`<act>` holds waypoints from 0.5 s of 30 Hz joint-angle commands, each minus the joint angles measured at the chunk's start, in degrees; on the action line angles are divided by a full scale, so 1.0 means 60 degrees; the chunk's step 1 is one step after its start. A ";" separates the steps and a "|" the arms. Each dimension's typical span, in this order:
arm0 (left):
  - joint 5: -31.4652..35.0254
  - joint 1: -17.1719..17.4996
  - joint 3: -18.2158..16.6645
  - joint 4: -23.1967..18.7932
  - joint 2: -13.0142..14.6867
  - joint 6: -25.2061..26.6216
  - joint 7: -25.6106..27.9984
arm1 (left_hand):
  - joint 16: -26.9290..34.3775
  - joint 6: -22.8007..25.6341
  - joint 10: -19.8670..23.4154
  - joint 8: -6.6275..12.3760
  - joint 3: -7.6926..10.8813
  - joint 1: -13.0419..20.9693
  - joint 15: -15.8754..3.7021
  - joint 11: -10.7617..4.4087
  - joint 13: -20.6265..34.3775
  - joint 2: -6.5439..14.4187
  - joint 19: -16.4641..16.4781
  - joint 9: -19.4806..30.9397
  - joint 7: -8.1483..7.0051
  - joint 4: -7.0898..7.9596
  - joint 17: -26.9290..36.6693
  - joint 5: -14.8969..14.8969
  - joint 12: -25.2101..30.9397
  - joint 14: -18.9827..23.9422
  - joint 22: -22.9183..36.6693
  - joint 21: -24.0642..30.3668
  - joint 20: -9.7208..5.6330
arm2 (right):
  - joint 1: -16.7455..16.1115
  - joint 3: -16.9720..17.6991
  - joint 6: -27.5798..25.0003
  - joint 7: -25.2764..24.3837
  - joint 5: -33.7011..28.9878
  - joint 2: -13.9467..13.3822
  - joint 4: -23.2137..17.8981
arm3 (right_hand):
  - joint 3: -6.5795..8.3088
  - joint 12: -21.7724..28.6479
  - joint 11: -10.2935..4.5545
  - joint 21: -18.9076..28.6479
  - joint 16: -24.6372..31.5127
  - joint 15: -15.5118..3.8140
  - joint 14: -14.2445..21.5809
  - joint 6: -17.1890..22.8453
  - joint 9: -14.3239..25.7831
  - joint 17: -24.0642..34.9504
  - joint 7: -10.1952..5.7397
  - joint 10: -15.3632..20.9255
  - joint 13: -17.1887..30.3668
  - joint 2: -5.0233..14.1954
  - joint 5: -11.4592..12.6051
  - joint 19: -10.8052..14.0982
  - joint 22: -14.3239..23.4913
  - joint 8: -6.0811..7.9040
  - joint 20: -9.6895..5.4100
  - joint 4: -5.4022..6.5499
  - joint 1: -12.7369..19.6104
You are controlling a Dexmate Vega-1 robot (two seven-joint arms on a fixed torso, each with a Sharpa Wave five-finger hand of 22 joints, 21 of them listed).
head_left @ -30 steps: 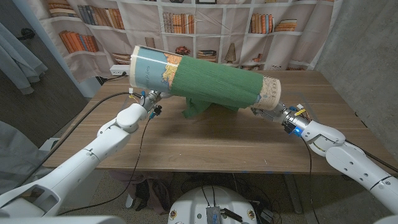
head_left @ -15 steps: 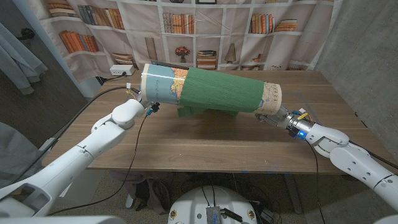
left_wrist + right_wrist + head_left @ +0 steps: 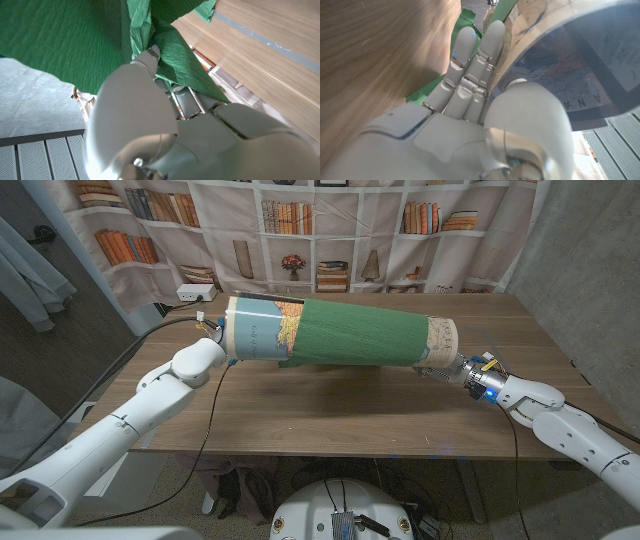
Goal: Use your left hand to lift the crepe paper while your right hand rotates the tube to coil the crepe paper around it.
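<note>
Left hand point(image 3: 145, 125) grips crinkled green crepe point(image 3: 360, 332); right hand point(image 3: 470, 100) holds the map-printed tube point(image 3: 255, 330) end. Both hang above a wooden table point(image 3: 330, 415) before a bookshelf-print curtain point(image 3: 330, 230).

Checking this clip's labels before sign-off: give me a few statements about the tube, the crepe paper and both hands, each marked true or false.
1. The tube is held above the table. True.
2. The crepe paper is red. False: it is green.
3. The right hand has its fingers against the tube's end. True.
4. The left hand rests on the table away from the paper. False: it is in contact with the green paper.
5. The tube carries a map print. True.
</note>
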 commanded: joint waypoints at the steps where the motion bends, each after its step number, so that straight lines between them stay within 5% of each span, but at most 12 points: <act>1: 0.0042 0.0039 -0.0293 -0.0333 0.0168 -0.0023 0.0142 | 0.0018 0.0008 0.0068 -0.0009 0.0083 0.0007 -0.0631 -0.0010 0.0028 -0.0021 -0.0071 0.0024 -0.0027 -0.0011 0.0031 -0.0004 -0.0031 0.0047 0.0013 0.0062 -0.1198 | 0.0285 -0.0295 0.0247 0.0324 -0.0614 -0.0205 0.0275 | 0.0070 -0.0018 -0.0062 0.0052 0.0038 0.0001 -0.0052 0.0096 0.0060 0.0050 -0.0158 -0.0047 0.0063 0.0161 -0.0017 -0.0084 0.0053 0.0070 -0.0938 -0.0031 0.0252; 15: 0.0060 0.0168 -0.0526 -0.0729 0.0356 0.0001 0.0141 | 0.0009 0.0011 0.0072 -0.0008 0.0107 0.0014 -0.0636 0.0002 0.0033 -0.0023 -0.0073 0.0029 -0.0001 -0.0022 0.0034 -0.0001 -0.0036 0.0036 0.0012 0.0068 -0.1209 | 0.0508 -0.0760 0.0444 -0.0204 -0.1936 -0.0869 0.0234 | 0.0059 -0.0027 -0.0082 0.0114 0.0012 0.0008 -0.0141 0.0054 0.0078 0.0110 -0.0251 -0.0094 0.0177 0.0174 -0.0055 -0.0228 0.0081 0.0056 -0.0935 0.0001 0.0234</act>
